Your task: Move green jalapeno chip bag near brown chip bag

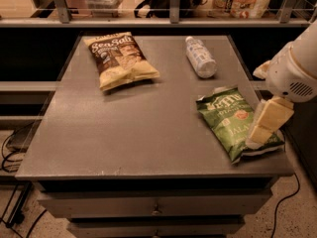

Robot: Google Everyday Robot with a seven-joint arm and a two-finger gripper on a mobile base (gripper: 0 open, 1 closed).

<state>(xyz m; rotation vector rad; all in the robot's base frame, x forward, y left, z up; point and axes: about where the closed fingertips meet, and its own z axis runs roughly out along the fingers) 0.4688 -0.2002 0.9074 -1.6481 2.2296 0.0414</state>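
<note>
Currently, green jalapeno chip bag (233, 120) flat at table's (148, 128) front-right corner, brown chip bag (120, 59) at table's back-left, gripper (258, 133) low at table's right edge over the bag's side, wide open; advisable: pinch foil edge firmly, lift clear.

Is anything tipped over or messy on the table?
The bottle lies on its side, back right. Nothing spilled. The pincer is at the right edge of the green jalapeno chip bag.

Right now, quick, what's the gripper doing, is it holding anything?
Gripper: at the right edge of the crinkly green foil jalapeno chip bag; open, holding nothing.
</note>
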